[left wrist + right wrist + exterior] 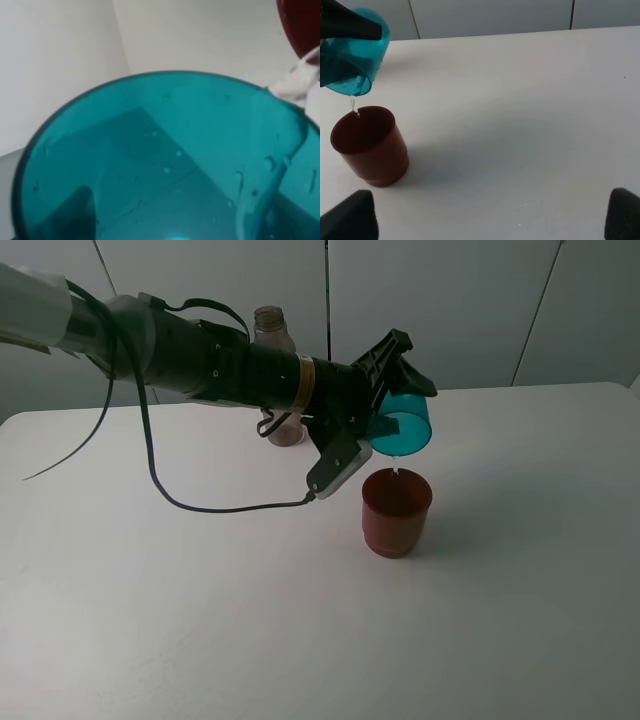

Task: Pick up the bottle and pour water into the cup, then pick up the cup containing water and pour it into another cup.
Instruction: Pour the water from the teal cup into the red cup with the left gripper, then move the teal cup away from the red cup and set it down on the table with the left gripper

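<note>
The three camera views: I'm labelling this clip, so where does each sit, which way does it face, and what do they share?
Exterior high: mounted high, looking down at the white table; shows the left arm, its left gripper shut on the tilted translucent teal plastic cup.
Left wrist: looks straight into the teal cup; no fingers visible.
Right wrist: low over the table, facing the opaque dark-red plastic cup; its own dark fingers frame the bottom corners, apart.
Shared: all show the teal cup trickling water towards the red cup.

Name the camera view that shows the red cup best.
The right wrist view: the red cup shows whole, mouth and base, on the table. The exterior high view shows it whole too, but smaller. The left wrist view catches only a red sliver at its corner.
</note>
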{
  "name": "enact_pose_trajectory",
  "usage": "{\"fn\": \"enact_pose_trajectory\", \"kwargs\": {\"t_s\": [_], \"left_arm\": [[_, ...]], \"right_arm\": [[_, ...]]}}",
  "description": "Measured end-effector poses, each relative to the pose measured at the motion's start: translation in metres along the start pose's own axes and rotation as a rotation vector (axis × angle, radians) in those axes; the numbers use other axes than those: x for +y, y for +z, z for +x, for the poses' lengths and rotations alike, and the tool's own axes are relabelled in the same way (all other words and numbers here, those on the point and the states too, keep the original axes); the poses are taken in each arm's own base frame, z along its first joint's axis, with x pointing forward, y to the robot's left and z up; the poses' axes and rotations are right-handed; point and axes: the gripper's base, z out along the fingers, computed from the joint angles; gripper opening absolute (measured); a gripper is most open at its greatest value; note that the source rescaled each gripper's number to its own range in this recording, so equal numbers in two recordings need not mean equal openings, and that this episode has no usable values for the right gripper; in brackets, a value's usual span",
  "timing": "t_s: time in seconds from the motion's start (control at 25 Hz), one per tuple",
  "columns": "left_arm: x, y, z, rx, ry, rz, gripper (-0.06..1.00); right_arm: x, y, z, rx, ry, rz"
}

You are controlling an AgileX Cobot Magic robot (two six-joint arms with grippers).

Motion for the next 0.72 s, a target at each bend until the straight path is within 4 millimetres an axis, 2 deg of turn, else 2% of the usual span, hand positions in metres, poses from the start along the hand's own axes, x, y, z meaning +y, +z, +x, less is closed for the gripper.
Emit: {"fn": "enact_pose_trajectory", "kwargs": {"t_s": [0.72], "left_arm": [[0.0019,0.0,-0.0015,-0.015,0.113,-0.022,0.02]], "right_arm": [[0.0,0.0,0.0,0.0,0.0,0.0]]}}
